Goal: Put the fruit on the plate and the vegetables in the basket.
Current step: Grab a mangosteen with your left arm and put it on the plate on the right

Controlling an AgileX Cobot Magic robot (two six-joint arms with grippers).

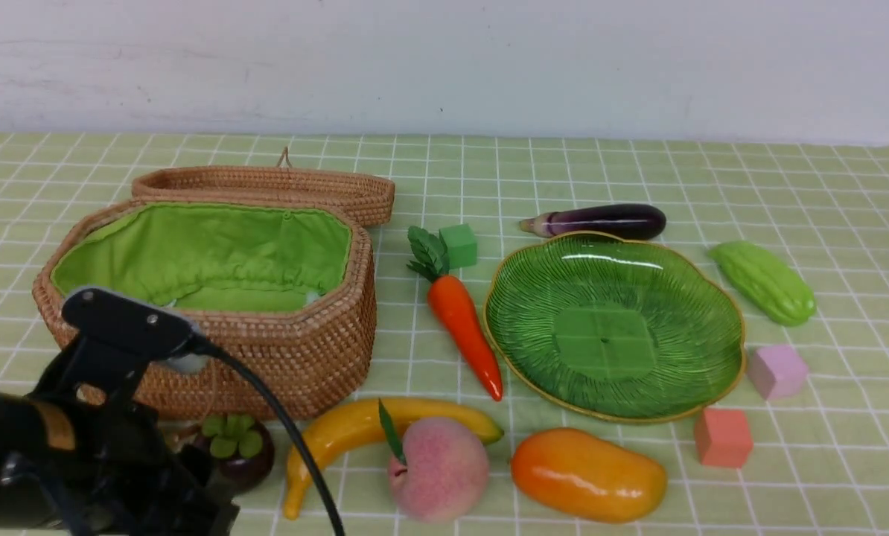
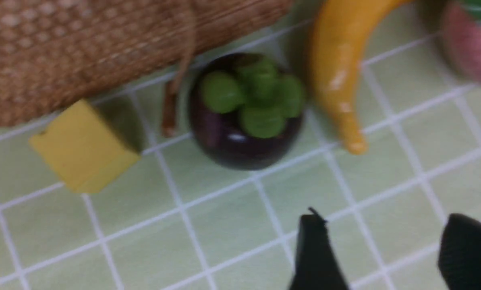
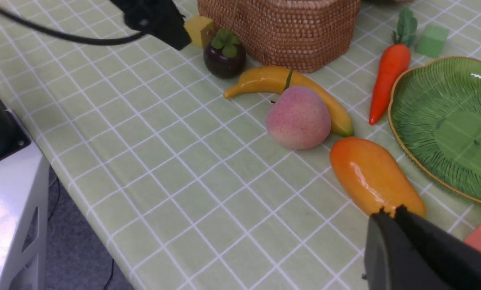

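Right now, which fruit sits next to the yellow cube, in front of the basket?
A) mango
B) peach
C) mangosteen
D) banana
C: the mangosteen sits between the yellow cube and the banana, close to the basket wall.

At the far side you have a plain white wall [image 1: 444, 59], faintly scuffed and evenly lit, with no hard shadows. Below it your work surface is covered by a pale green tablecloth [image 1: 824, 171] with a white grid, slightly wrinkled. In the right wrist view you see dark grey floor [image 3: 75, 257] past the cloth's edge. Beside it stands what may be a light grey cabinet [image 3: 11, 217], which catches a glossy reflection.
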